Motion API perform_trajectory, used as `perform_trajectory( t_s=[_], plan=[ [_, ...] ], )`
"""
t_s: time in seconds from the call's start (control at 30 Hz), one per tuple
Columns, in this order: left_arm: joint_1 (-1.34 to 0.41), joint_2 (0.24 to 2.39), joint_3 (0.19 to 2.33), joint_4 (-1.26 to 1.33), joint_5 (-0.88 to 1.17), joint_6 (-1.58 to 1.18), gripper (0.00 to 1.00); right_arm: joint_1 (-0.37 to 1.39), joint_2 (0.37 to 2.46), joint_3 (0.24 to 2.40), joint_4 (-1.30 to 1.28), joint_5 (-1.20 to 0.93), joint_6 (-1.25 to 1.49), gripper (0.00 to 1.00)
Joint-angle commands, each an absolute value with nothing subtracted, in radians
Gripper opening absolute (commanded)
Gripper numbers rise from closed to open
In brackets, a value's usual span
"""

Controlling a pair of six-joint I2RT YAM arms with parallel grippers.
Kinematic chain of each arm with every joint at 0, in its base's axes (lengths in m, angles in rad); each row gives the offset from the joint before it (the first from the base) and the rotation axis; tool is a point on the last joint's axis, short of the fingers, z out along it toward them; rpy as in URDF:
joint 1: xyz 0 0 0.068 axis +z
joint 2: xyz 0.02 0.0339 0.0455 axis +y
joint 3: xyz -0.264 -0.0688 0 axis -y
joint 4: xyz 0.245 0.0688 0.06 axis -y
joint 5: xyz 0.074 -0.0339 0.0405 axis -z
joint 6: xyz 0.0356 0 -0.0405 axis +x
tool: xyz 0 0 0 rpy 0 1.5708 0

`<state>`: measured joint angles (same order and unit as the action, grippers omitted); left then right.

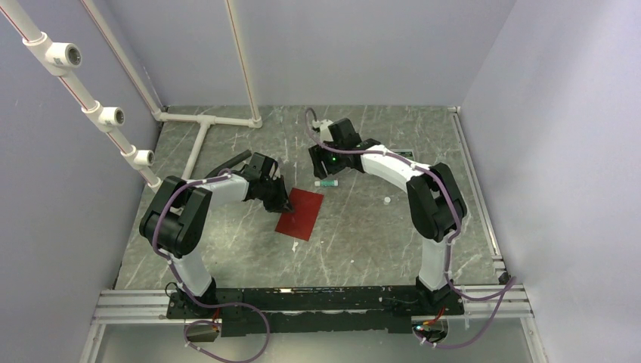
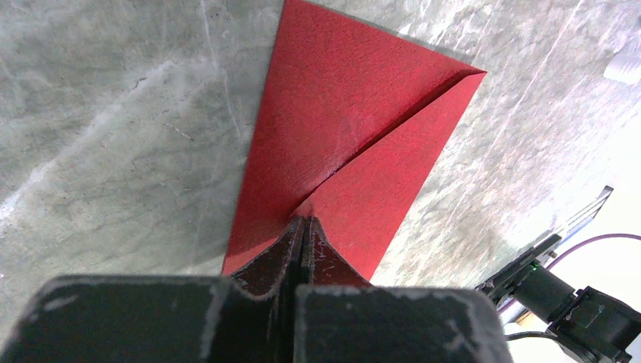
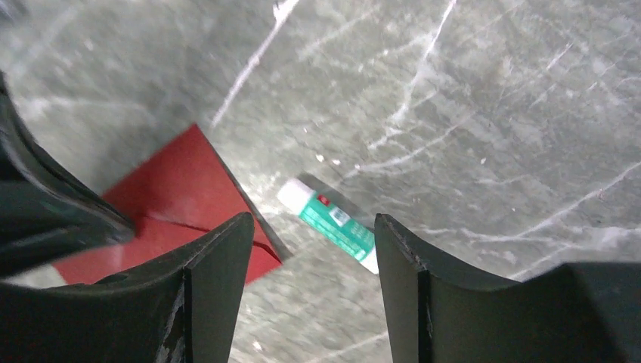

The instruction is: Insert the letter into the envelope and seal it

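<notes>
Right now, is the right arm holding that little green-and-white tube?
No, the tube lies on the table below the right gripper, whose jaws stand open.

Soft even light; right wrist view motion-blurred.

Left arm (image 1: 181, 219): rises from its base at the lower left of the top view, folds at a raised elbow and reaches right toward the centre. Its wrist is tipped downward, and the left gripper (image 1: 282, 203) has its fingers (image 2: 291, 249) pressed flat against each other with no gap. Right arm (image 1: 435, 203): stands up from its base at the lower right, bends at a high elbow and stretches left toward the upper centre of the frame. The right gripper (image 1: 320, 160) points down, its two fingers (image 3: 219, 265) spread well apart with nothing between them.
</notes>
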<state>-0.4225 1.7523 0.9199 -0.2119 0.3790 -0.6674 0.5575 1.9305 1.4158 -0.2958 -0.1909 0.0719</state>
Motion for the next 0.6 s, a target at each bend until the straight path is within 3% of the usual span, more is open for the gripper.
perform_trajectory(
  t_s=[0.0, 0.4, 0.57],
  plan=[
    [-0.421, 1.79, 0.905, -0.305, 0.284, -0.617, 0.02, 0.555, 1.935, 1.442, -0.415, -0.191, -0.168, 0.64],
    [-0.421, 1.795, 0.906, -0.304, 0.29, -0.617, 0.03, 0.563, 1.982, 1.483, -0.454, -0.135, -0.207, 0.6],
    [-0.421, 1.797, 0.912, -0.305, 0.291, -0.614, 0.02, 0.577, 1.879, 1.428, -0.395, -0.229, -0.015, 0.49]
  ],
)
